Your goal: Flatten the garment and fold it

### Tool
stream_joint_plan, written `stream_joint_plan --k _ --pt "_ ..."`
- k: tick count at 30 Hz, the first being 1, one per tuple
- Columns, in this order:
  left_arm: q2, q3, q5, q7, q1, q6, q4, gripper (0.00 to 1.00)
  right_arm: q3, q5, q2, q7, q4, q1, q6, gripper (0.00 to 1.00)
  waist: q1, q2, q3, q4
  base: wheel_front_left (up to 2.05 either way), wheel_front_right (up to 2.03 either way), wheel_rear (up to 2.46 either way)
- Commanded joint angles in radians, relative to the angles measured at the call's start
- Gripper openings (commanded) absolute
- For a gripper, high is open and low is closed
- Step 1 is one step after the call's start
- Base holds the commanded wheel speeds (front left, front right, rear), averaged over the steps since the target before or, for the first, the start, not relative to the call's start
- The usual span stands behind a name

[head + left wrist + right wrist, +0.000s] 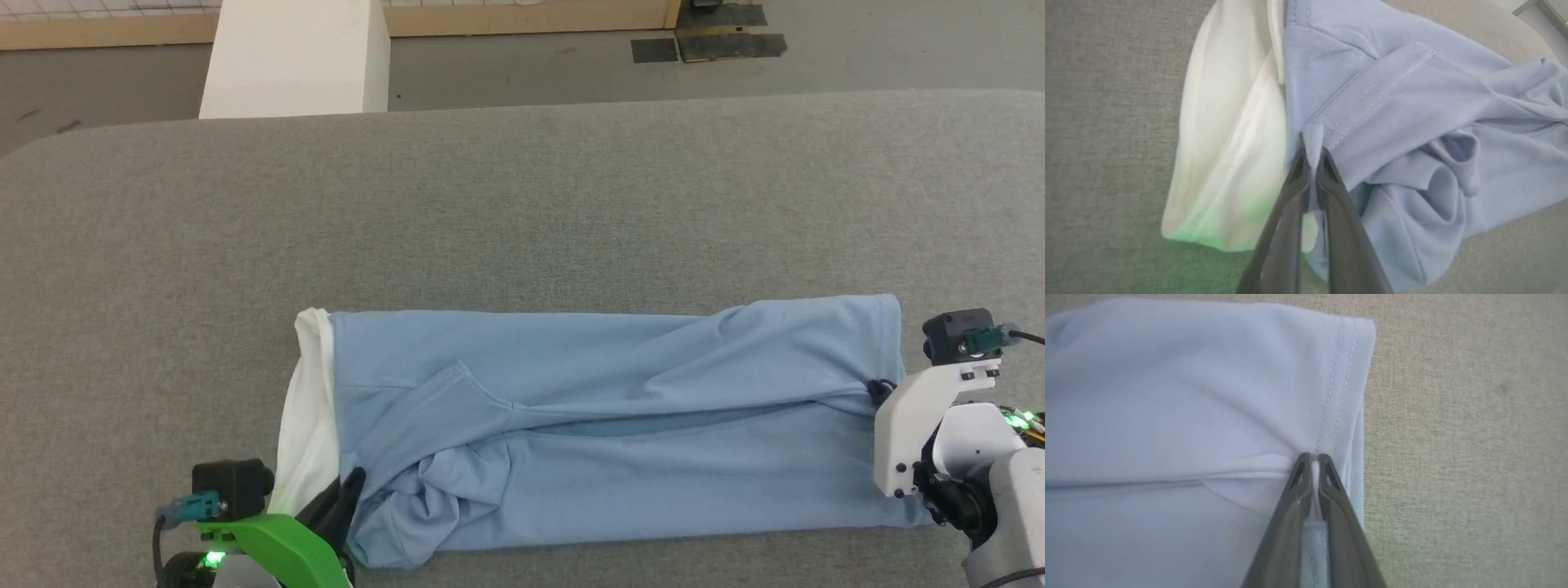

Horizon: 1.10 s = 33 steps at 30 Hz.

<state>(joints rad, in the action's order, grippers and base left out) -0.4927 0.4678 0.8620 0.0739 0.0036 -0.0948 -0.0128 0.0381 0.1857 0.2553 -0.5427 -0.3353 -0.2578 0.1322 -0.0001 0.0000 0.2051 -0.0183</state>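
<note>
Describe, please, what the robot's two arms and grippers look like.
The left gripper sits on a bright green bracket, the right gripper on a white bracket ahead of a pale grey forearm. Each carries a black camera block with a teal plug and dark cable, and small green lights glow nearby. The fingers are long, dark grey and tapered, with triangular cut-outs near the tips.

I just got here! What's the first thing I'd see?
A big light-blue shirt lies folded in a long strip across the grey table, with white showing at its left end. The left tool pinches a bit of blue cloth there, and the right tool pinches the hem at the other end.
</note>
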Motion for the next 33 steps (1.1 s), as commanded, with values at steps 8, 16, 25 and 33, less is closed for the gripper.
stream_joint_plan --k 8,16,25,33 --pt "0.056 0.0 -0.091 -0.176 -0.036 0.012 -0.035 1.0 0.124 0.032 -0.078 0.019 0.091 0.098 -0.002 1.0 0.0001 0.0 -0.039 0.023 0.0 0.0 0.0" --pt "0.124 -0.119 -0.236 -0.334 -0.08 -0.049 -0.026 1.0 0.254 0.034 -0.159 0.182 0.212 0.158 -0.002 1.0 0.0001 0.0 -0.062 0.04 0.0 0.0 0.0" --pt "0.262 -0.278 -0.502 -0.335 -0.122 0.005 -0.003 1.0 0.322 0.03 -0.197 0.297 0.168 0.163 -0.002 1.0 0.0001 0.0 -0.1 0.067 0.0 0.0 0.0" --pt "0.339 -0.351 -0.589 -0.336 -0.139 0.084 -0.103 1.0 0.407 -0.001 -0.204 0.199 -0.021 0.078 -0.002 1.0 0.0001 0.0 -0.122 0.067 0.0 0.0 0.0"
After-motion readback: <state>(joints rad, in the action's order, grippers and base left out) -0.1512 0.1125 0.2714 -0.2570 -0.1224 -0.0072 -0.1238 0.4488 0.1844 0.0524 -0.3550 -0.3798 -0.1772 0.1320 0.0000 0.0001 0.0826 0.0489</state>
